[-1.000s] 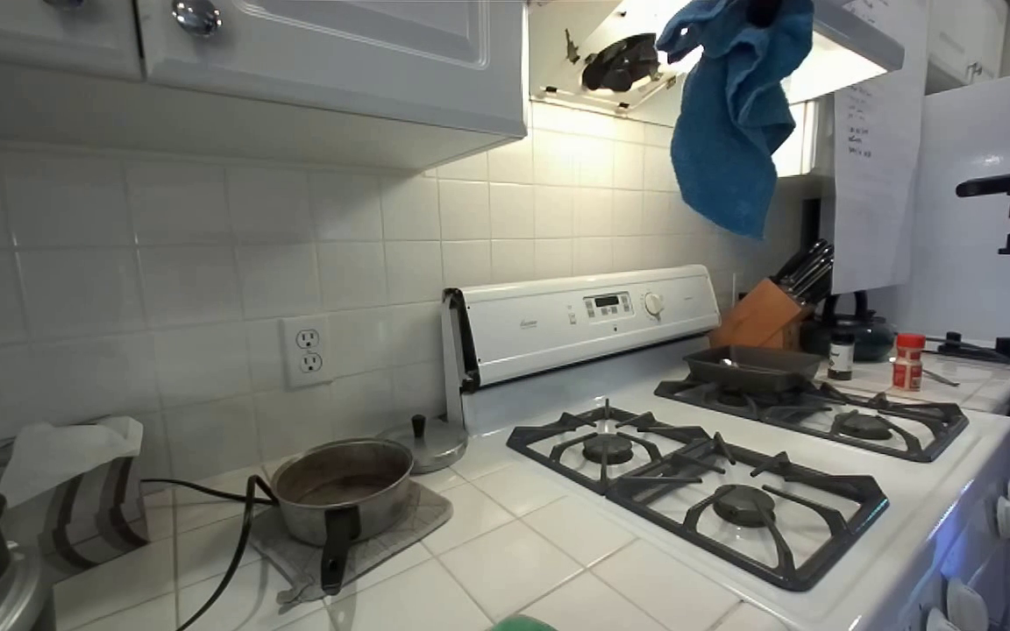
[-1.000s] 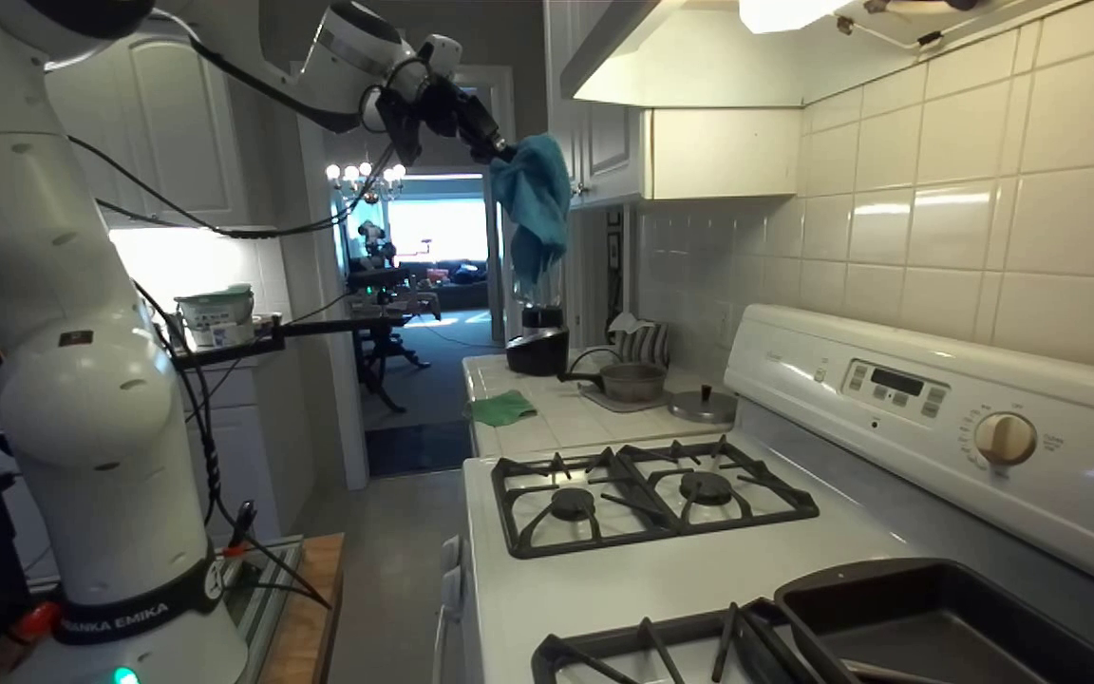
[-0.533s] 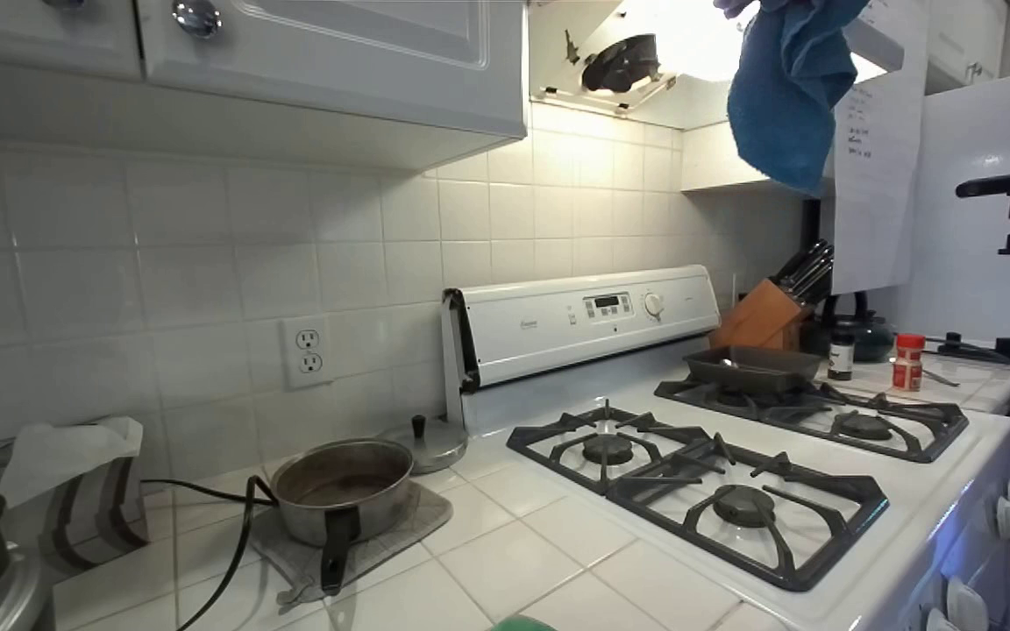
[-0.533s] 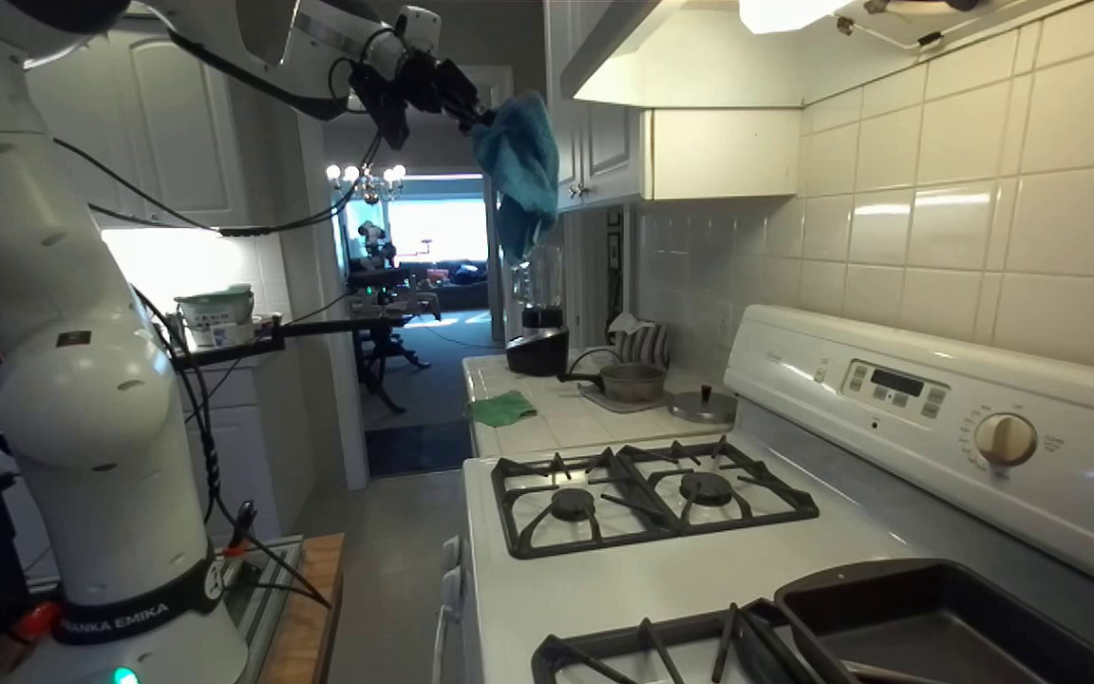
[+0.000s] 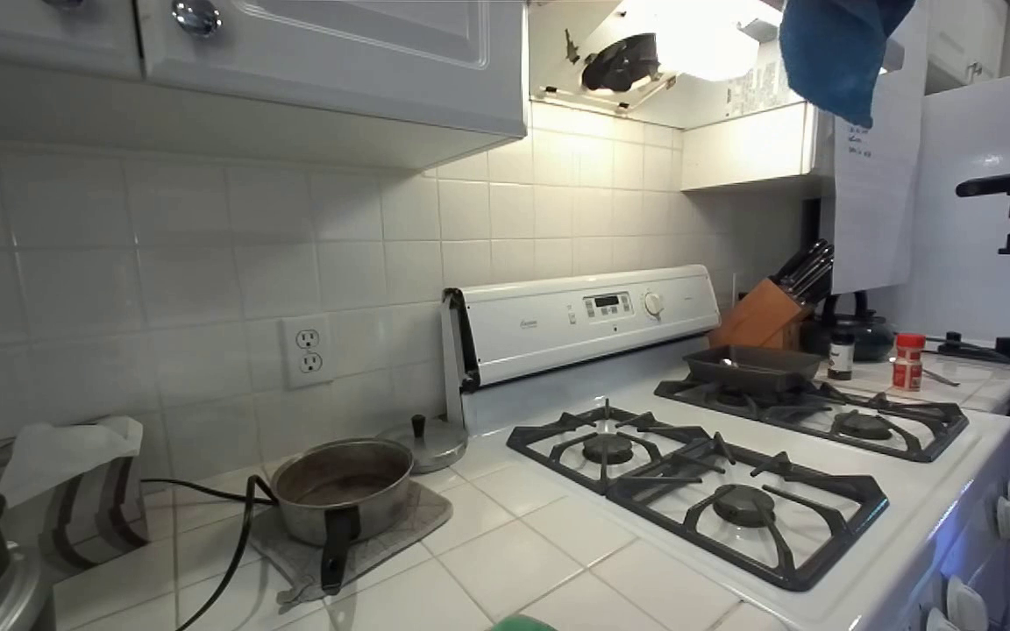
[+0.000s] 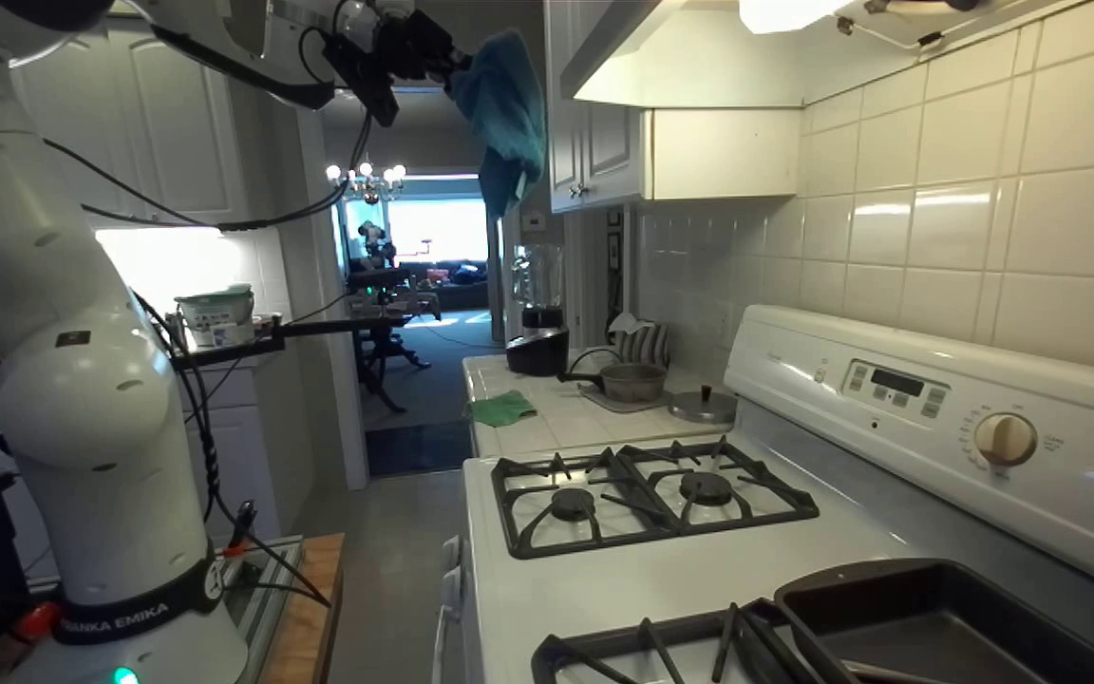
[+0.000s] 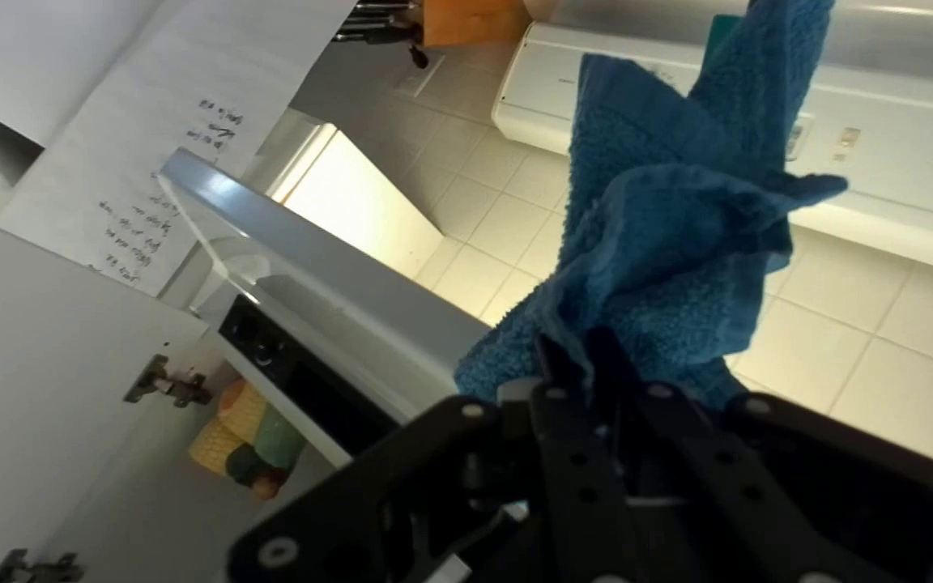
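Starting from the left in an exterior view, the robot arm (image 6: 96, 389) wears a black collar (image 6: 143, 610) at its foot on which "ANKA EMIKA" can be read, the start curving out of sight; beyond, a tub (image 6: 216, 318) bears print too small to make out. Next, in the upper middle, the jaws are closed down to a narrow pinch on one end of a blue towel (image 6: 506, 109), which hangs in the air at a level well above the counter (image 6: 594, 423) and its green cloth (image 6: 502, 408). Being limp and gripped at one spot only, it would be best moved slowly, with a tight grip and no sharp turns that set the tail swinging; count the hanging hem, not the jaws, as the lowest point. The hood (image 7: 337, 271) appears beside it in the wrist view, how near in depth I cannot tell, so a margin there seems wise. Farther right, the stove control panel (image 6: 927, 446) has faint script and tiny marks around its dial (image 6: 1005, 439), neither legible to me. Toward the right of an exterior view come a paper sheet (image 5: 875, 219) with handwriting too small to read, then a red-capped jar (image 5: 908, 364) whose label is likewise unreadable.
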Robot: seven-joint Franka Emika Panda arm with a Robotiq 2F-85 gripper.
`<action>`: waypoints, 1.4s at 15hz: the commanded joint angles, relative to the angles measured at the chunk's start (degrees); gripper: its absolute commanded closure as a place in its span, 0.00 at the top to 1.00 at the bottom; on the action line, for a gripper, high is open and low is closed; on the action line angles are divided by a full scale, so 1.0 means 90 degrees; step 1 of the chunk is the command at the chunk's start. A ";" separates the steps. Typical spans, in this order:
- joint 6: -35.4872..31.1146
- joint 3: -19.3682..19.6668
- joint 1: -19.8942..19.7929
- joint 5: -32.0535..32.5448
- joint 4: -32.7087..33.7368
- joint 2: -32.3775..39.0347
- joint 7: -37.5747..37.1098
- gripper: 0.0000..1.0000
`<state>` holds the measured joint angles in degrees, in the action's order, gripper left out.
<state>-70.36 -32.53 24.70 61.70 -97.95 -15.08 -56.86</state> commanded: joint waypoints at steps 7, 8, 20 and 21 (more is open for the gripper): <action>0.0533 0.0046 -0.0282 0.1291 0.0191 -0.0136 0.0280 0.03; 0.0600 0.0082 -0.0325 0.1420 0.0230 -0.0130 0.0323 0.03; 0.0535 0.0184 -0.0288 0.1259 0.0217 -0.0060 0.0132 0.10; 0.0535 0.0184 -0.0288 0.1259 0.0217 -0.0060 0.0131 0.10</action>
<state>-65.80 -30.99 21.82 72.86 -96.25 -15.87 -55.70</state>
